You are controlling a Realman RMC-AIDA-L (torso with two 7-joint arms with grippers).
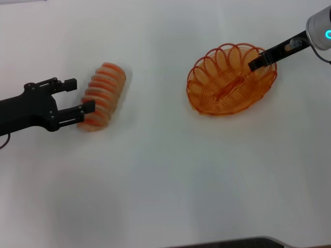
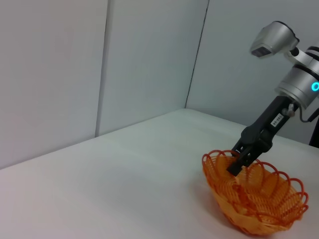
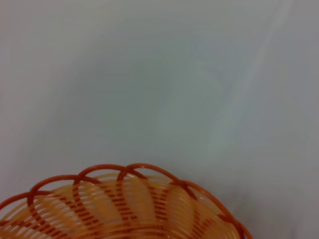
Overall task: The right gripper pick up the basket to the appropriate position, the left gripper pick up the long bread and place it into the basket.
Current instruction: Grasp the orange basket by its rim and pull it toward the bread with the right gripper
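Note:
The long bread [image 1: 105, 93], tan-orange with darker ridges, lies on the white table at the left. My left gripper [image 1: 84, 94] is open at the bread's left side, with one fingertip above its near end and the other just clear of it. The orange wire basket [image 1: 199, 82] stands at the right, also seen in the left wrist view [image 2: 259, 204] and the right wrist view [image 3: 124, 199]. My right gripper [image 1: 257, 63] is part open at the basket's far right rim; it also shows in the left wrist view [image 2: 234, 167], where the basket looks tilted.
The white table [image 1: 165, 170] stretches between bread and basket and toward the front. Grey wall panels [image 2: 99, 64] stand behind the table's far edge.

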